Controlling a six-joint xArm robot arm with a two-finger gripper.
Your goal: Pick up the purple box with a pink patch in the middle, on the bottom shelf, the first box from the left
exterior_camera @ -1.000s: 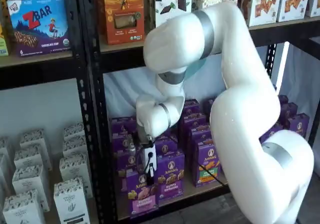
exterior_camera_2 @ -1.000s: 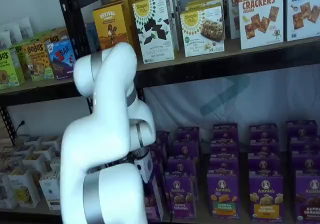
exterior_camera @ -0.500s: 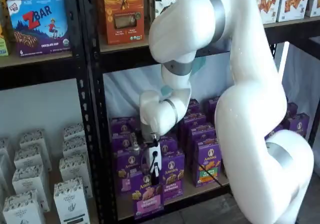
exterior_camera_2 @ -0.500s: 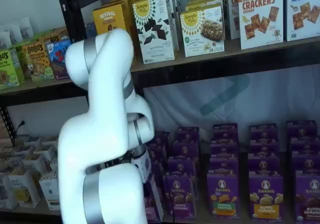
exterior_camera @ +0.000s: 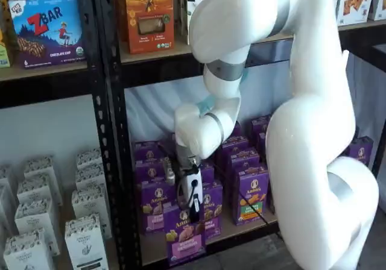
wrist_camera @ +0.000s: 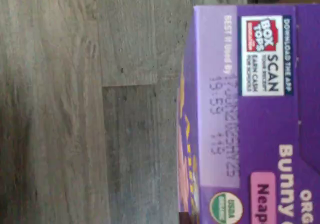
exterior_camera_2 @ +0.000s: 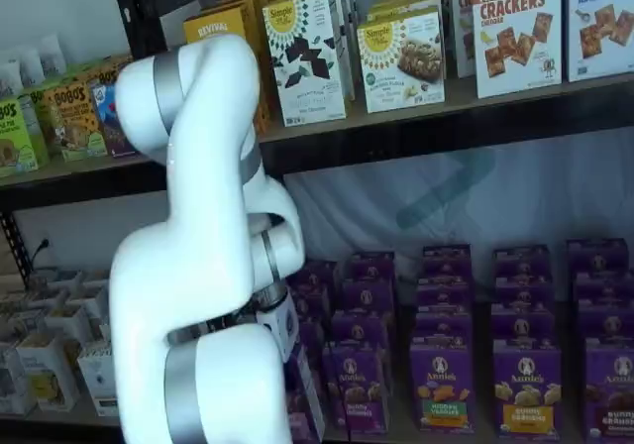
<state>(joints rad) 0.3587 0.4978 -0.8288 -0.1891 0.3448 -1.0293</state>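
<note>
Purple cardboard, the purple box (exterior_camera: 185,238) hangs clenched in the hand (exterior_camera: 193,205), just in front of the bottom shelf (exterior_camera: 236,231) edge. Withdrawal probably wants a straight, level pull, keeping clear of the neighbouring purple boxes (exterior_camera: 209,210).

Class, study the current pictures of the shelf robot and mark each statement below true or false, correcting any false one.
1. The end effector is closed on the purple box. True.
2. The purple box has a green band across its lower front. False: the band is pink.
3. The purple box stands at the back of the bottom shelf, behind the other boxes. False: in a shelf view it hangs at the shelf's front edge, ahead of the row.
4. In the wrist view, grey wood-look flooring shows beside the box. True.
5. The shelf above holds an orange box. True.
</note>
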